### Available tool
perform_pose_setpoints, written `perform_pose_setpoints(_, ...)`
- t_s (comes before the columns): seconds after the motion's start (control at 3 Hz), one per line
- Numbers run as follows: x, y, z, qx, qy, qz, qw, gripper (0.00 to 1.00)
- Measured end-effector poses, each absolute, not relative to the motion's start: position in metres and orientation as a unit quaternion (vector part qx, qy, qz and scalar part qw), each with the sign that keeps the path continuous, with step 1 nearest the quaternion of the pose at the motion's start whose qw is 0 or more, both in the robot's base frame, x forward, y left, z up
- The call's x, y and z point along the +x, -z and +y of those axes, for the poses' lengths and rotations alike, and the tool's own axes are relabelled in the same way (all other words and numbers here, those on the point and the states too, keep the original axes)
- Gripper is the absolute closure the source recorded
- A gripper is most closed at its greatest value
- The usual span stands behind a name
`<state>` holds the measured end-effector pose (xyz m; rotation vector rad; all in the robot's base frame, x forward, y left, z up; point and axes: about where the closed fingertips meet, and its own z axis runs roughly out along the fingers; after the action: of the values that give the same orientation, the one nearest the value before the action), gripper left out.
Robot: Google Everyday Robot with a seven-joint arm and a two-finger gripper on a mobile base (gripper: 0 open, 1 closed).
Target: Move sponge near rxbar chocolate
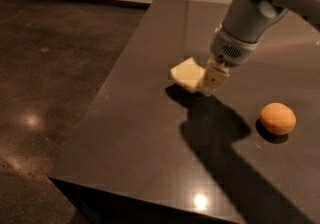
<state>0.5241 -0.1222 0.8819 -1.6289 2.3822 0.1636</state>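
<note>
The pale yellow sponge point(187, 74) hangs a little above the dark table point(135, 138), with its shadow on the surface just below it. My gripper point(209, 82) comes down from the upper right and is shut on the sponge's right side. The grey arm fills the top right corner of the camera view. The rxbar chocolate is out of view.
A round orange fruit point(278, 118) lies on the table to the right of the gripper. The table's left edge and near front edge drop to a dark polished floor point(45, 93). The arm's shadow runs across the table's front right.
</note>
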Motion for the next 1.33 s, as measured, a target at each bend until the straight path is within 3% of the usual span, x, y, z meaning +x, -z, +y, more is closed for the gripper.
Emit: perform_pose_setpoints(1.33, 0.596, -0.89, -0.248, -0.449, 0.024, 0.886, 0.11, 1.0)
